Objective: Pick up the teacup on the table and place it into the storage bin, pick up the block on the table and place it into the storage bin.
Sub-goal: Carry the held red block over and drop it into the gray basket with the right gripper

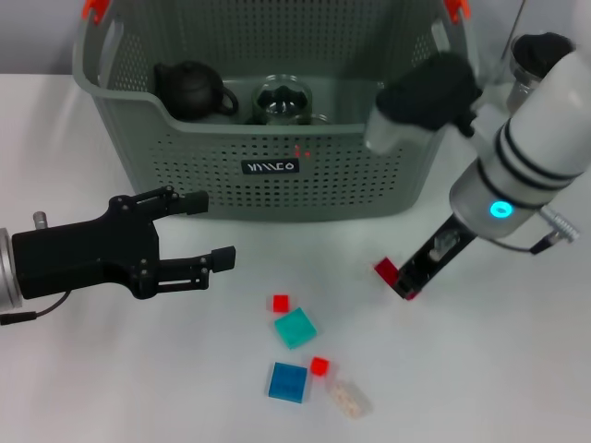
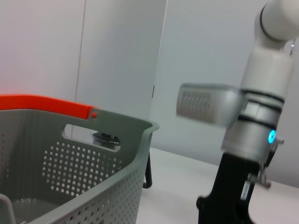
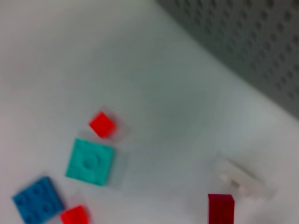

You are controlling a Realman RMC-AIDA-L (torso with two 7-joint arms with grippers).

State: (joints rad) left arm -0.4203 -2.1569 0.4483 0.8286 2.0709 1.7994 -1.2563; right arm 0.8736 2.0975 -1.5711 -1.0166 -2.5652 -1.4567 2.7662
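Your right gripper (image 1: pixel 399 280) pinches a dark red block (image 1: pixel 385 269) at centre-right; your left gripper (image 1: pixel 205 231) idles, spread. Teaware sits in the storage bin (image 1: pixel 277 166); blocks remain.

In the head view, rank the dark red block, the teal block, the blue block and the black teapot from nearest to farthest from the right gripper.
From the right gripper:
1. Dark red block, right at its fingertips.
2. Teal block, toward the robot's left on the table.
3. Blue block, nearer the robot than the teal one.
4. Black teapot, inside the storage bin, at its far left.
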